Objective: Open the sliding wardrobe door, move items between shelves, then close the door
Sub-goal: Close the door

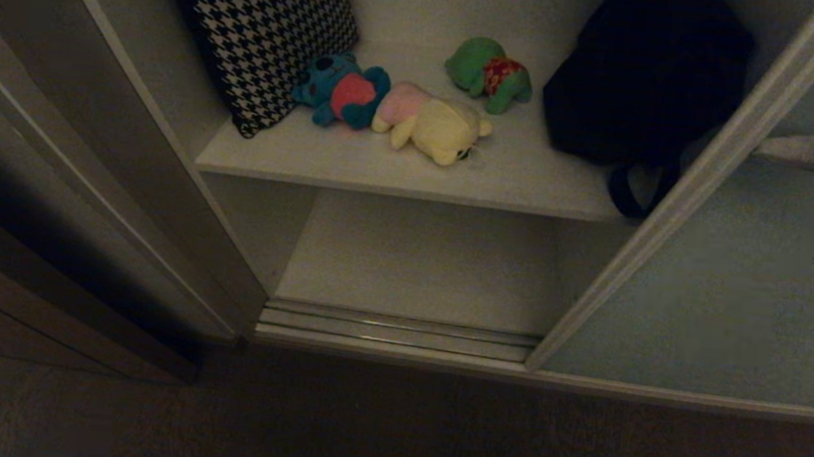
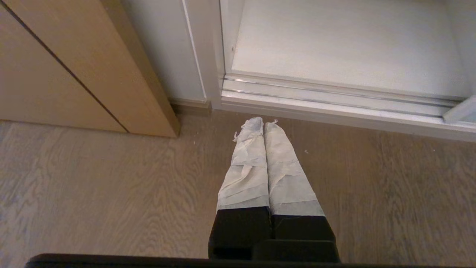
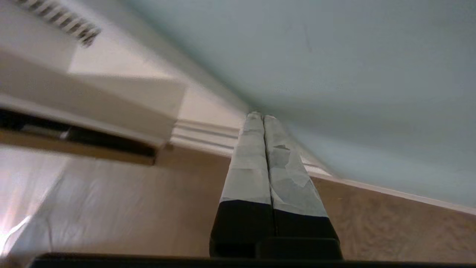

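No text, label, brand, number or sign is readable anywhere in these views. The red patch on the green plush toy, near the back of the upper shelf, carries a pattern, but nothing in it reads as letters. The houndstooth cushion at the shelf's left end is pattern only, and the black bag at the right end shows no marking.

Head view downward into wardrobe; both wrist views low, sharing floor track.
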